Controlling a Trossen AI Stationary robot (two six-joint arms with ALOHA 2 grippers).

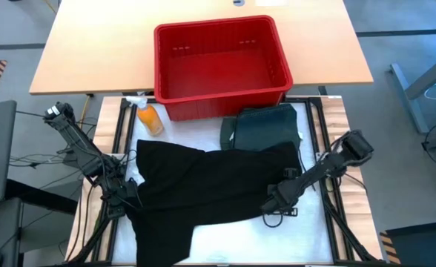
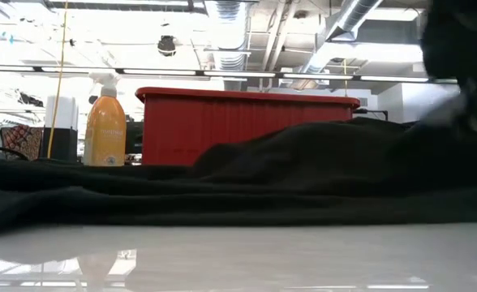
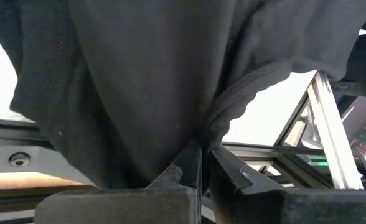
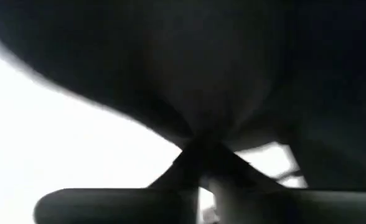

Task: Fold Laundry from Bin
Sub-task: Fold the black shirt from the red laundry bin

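Black garment [image 1: 218, 189] spread on white surface [image 1: 203, 137], one edge clamped between left fingers [image 3: 189, 168], opposite edge between right fingers [image 4: 205, 155]; bin [image 1: 219, 67] beyond.

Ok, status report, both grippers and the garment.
Left gripper shut on black garment. Right gripper shut on its opposite edge. Garment spread flat, red bin empty, nothing obstructing.

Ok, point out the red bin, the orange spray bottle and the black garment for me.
red bin [image 1: 225, 93]: high view, on its near wall.
orange spray bottle [image 1: 150, 119]: high view, on its orange body.
black garment [image 1: 218, 185]: high view, on the middle of the spread cloth.
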